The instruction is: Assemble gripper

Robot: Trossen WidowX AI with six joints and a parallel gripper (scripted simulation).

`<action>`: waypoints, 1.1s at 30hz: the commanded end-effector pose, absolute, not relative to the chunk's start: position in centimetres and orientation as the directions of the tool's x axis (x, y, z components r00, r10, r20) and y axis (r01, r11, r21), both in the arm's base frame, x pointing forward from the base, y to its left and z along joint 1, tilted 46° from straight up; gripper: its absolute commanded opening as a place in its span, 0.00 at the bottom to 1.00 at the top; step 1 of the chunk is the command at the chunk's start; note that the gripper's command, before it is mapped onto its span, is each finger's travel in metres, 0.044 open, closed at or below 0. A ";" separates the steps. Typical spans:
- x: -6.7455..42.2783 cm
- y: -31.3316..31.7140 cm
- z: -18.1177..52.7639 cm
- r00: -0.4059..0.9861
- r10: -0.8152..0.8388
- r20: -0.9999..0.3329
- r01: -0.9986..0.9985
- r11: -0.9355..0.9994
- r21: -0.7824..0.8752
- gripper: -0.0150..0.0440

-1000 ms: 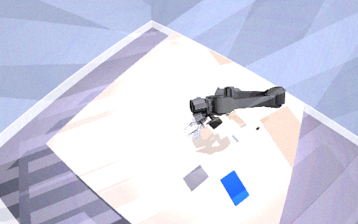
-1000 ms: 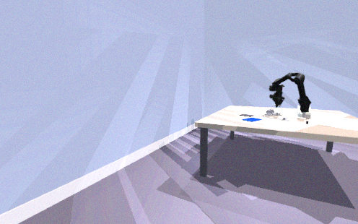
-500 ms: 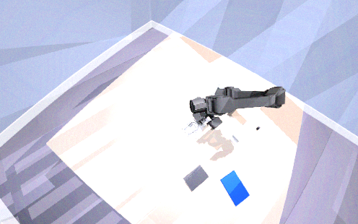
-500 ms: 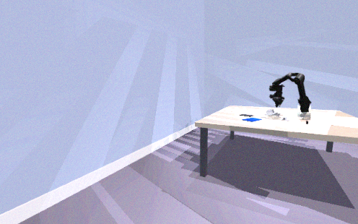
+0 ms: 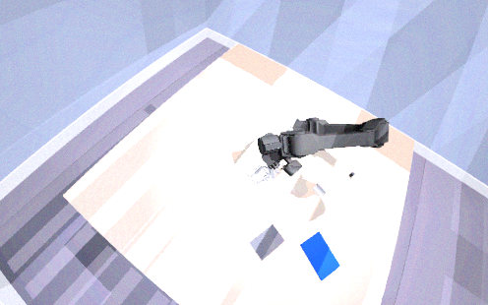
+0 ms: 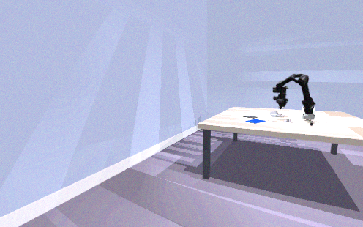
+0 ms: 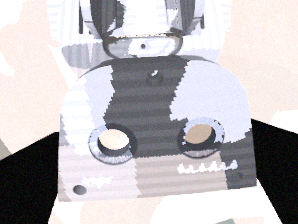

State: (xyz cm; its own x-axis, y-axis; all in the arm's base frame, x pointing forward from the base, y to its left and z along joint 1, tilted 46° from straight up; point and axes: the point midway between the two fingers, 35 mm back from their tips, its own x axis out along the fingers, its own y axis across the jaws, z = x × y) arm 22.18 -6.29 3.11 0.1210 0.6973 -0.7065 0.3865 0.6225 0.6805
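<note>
My gripper [image 7: 153,134] [image 6: 280,107] is shut on the housing plate [image 7: 145,112], a grey plate with a rounded far edge and two large round holes. One black finger stands at each side of it in the wrist view. The pale gripper base [image 7: 142,46] [image 5: 260,174] [image 6: 275,113] shows just beyond the plate's far edge. Two upright shapes with dark faces, which look like the jaws, stand on it at the left [image 7: 104,15] and right [image 7: 187,15]. The pins, gear teeth and jaw stubs cannot be made out. I cannot tell how high the plate is above the base.
A blue rectangle [image 5: 320,256] [image 6: 255,121] and a grey square [image 5: 267,242] [image 6: 250,116] lie on the wooden table [image 5: 187,123] [image 6: 227,122]. A small pale cylinder [image 5: 319,189] and a tiny black object [image 5: 351,174] lie toward the right in the top view.
</note>
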 end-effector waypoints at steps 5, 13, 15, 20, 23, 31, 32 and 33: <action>22.4 -5.4 2.2 0.121 0.698 -0.705 0.390 0.620 0.681 0.85; 22.6 -4.5 1.2 0.121 0.698 -0.705 0.390 0.620 0.681 0.85; 22.6 -4.2 1.0 0.122 0.699 -0.705 0.389 0.620 0.681 0.85; 22.7 -3.6 0.4 0.122 0.699 -0.705 0.389 0.620 0.682 0.85; 22.7 -3.3 0.1 0.122 0.700 -0.704 0.389 0.619 0.682 0.85; 22.8 -2.3 -0.7 0.122 0.701 -0.702 0.388 0.618 0.684 0.85; 22.8 -2.3 -0.8 0.122 0.701 -0.702 0.388 0.618 0.684 0.85; 22.8 -2.2 -0.8 0.122 0.701 -0.702 0.388 0.618 0.684 0.85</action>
